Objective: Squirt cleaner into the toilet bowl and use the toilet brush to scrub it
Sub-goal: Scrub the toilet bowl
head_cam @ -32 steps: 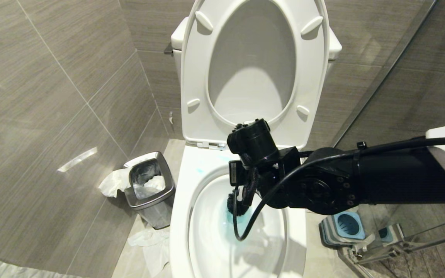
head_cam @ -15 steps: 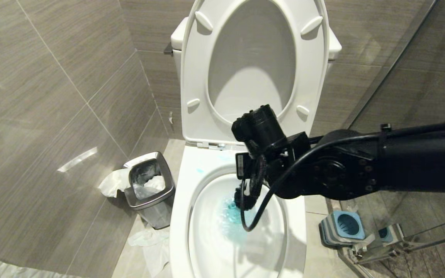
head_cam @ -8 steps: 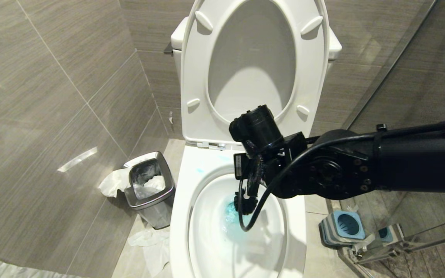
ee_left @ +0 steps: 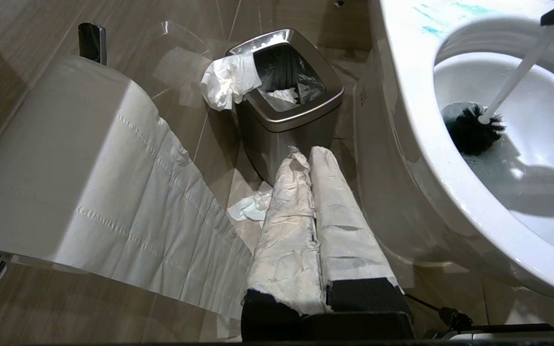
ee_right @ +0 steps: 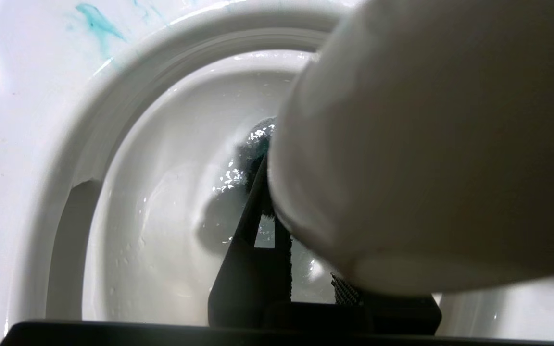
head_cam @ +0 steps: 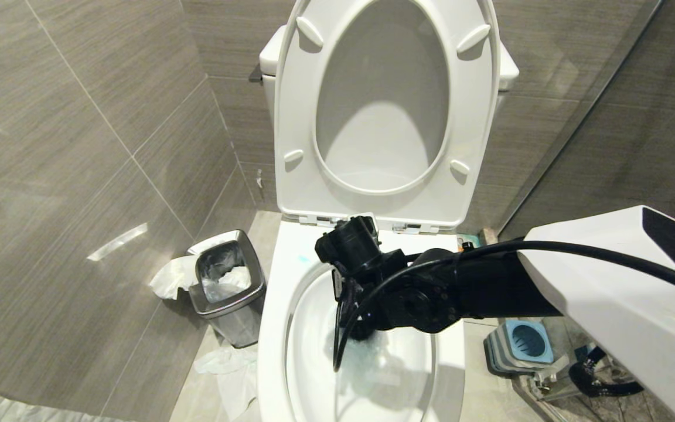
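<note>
The white toilet bowl [head_cam: 272, 328] stands with seat and lid [head_cam: 290, 117] raised. My right arm [head_cam: 431, 293] reaches down into it. The right gripper [ee_right: 301, 202] is shut on the toilet brush's white handle [ee_right: 426, 144], whose rounded end fills the right wrist view. The black bristle head [ee_left: 472, 132] rests low in the basin at the water's edge. Cleaner shows as turquoise smears on the rim [ee_left: 450, 8] [ee_right: 96, 21] [head_cam: 302, 258] and a blue tint in the water [ee_left: 496, 163]. My left gripper [ee_left: 308, 153], its fingers wrapped in paper, hangs shut and empty beside the toilet.
A small steel bin [head_cam: 226, 287] stuffed with tissue stands left of the toilet, with more tissue on the floor [head_cam: 226, 366]. A toilet paper roll [ee_left: 65, 158] hangs close to the left arm. The blue-grey brush holder [head_cam: 525, 343] sits on the floor at the right, by a glass partition.
My right arm has sunk lower and shifted left and nearer, carrying the brush deeper into the bowl. The blue patch in the water is now mostly covered. The left arm has stayed still.
</note>
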Tool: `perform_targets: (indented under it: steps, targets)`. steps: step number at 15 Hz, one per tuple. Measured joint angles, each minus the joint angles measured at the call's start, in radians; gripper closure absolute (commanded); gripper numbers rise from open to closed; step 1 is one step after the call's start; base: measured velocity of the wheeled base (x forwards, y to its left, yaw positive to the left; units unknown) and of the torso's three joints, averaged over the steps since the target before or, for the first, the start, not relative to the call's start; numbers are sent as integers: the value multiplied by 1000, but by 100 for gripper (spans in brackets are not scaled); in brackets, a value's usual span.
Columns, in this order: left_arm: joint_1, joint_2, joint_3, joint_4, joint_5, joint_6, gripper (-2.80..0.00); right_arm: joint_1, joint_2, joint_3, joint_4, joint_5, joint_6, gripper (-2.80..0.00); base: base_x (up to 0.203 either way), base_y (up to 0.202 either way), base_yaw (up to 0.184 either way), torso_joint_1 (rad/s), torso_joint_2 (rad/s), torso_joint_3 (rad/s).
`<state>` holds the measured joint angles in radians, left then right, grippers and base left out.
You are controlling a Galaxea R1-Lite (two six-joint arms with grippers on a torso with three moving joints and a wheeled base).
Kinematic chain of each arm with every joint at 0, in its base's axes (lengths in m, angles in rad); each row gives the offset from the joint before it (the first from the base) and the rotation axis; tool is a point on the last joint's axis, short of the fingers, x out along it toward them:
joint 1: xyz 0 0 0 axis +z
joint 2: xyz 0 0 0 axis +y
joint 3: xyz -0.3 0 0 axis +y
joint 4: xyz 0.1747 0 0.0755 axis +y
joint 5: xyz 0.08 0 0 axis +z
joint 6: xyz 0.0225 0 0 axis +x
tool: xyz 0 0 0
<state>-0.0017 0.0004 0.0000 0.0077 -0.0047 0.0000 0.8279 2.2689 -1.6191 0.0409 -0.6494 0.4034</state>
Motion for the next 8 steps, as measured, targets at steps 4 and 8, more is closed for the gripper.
perform_targets:
  steps: [4, 8]
  targets:
    - [0, 0, 0, 0, 0, 1, 0, 14, -55, 36, 2, -1, 0, 0, 0, 0, 0, 0, 0, 0]
    - [0, 0, 0, 0, 0, 0, 0, 36, -239, 120, 9, -6, -10, 0, 0, 0, 0, 0, 0, 0]
